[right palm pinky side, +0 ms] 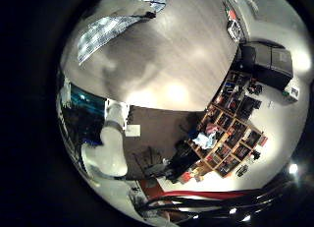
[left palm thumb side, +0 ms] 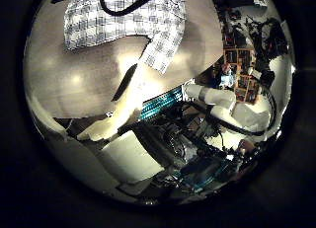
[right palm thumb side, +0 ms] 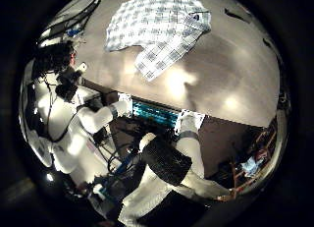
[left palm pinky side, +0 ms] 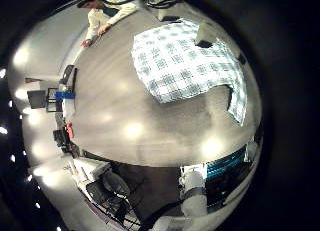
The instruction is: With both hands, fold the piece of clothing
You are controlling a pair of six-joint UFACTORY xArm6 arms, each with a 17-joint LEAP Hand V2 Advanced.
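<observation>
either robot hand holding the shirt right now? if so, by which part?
Nothing is held. The checked shirt lies spread on the table, well away from both palm cameras, with no fingers on it. The robot hands' own fingers don't show clearly.

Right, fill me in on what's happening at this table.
A checked shirt lies spread flat on the table, not yet folded. No hand touches it: the palm views look at it from a distance, so both hands are well clear of the cloth. Their fingers do not show clearly. The fold with both hands has not visibly begun.
</observation>
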